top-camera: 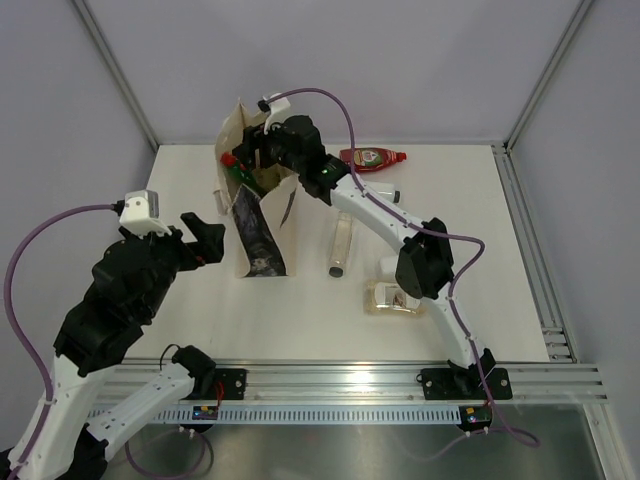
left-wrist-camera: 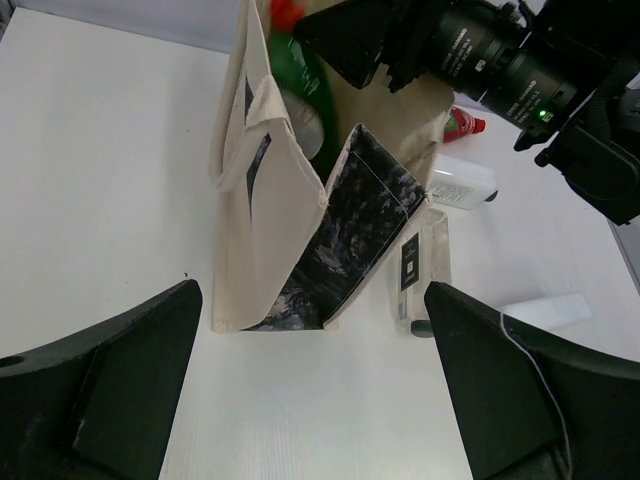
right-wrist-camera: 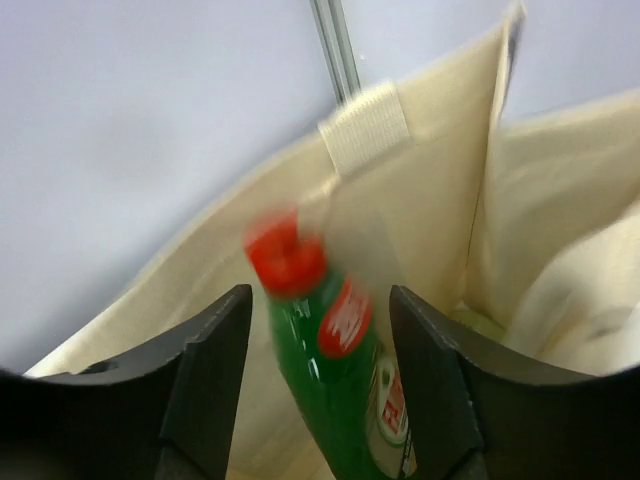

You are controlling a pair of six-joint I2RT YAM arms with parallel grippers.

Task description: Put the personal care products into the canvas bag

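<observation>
Bottle (right-wrist-camera: 345, 400), green one, sits inside bag (top-camera: 283, 205) upper centre; right tool (right-wrist-camera: 320, 300) above it spread, left tool (left-wrist-camera: 312, 300) spread too.

Honestly, there's nothing I can actually read here. The green bottle (right-wrist-camera: 340, 420) has a red label (right-wrist-camera: 345, 320) with white marks, but it's pure blur in my right wrist view. The red bottle (top-camera: 372, 157) by the table's (top-camera: 180, 320) far edge has print that's too small to read. Same with the clear bottle (left-wrist-camera: 425, 270): dark label (left-wrist-camera: 409, 262), tiny pale text. The bag's (left-wrist-camera: 250, 240) dark print (left-wrist-camera: 350, 230) shows no letters I can make out.
</observation>
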